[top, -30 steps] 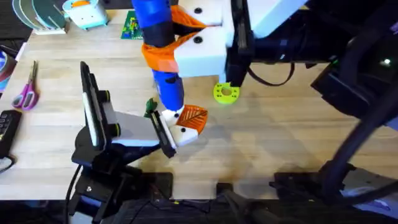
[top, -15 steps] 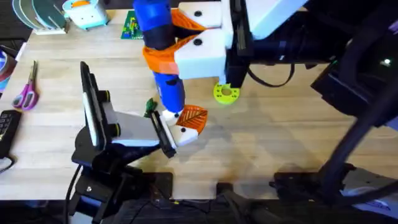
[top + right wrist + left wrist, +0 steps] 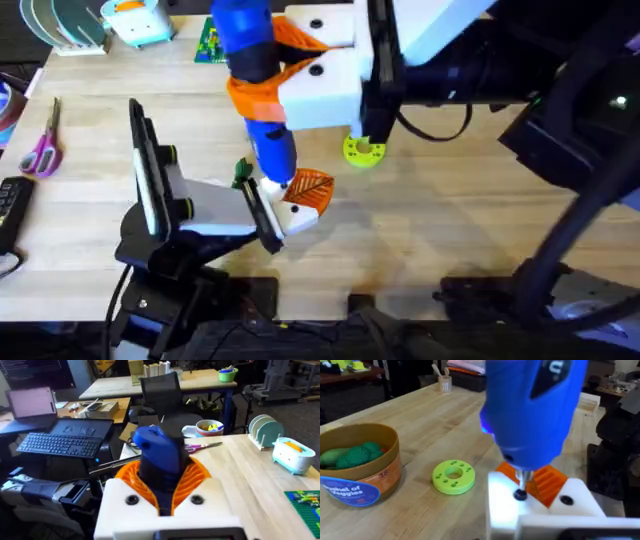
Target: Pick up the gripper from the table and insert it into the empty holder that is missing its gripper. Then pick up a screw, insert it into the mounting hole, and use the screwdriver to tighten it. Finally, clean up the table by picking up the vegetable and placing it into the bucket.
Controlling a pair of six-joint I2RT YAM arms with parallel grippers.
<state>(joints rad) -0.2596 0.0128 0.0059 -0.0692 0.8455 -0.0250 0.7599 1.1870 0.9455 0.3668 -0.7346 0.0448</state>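
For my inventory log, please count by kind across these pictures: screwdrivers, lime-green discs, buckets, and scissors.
screwdriver: 1
lime-green disc: 1
bucket: 1
scissors: 1
Total: 4

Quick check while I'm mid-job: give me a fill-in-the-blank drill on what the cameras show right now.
1. The right gripper is shut on the ____.
2. The screwdriver bit rests on a screw in the white ____.
3. The lime-green disc lies beside the ____.
4. The bucket holds green toy ____.

Missing words: screwdriver; holder; bucket; vegetables
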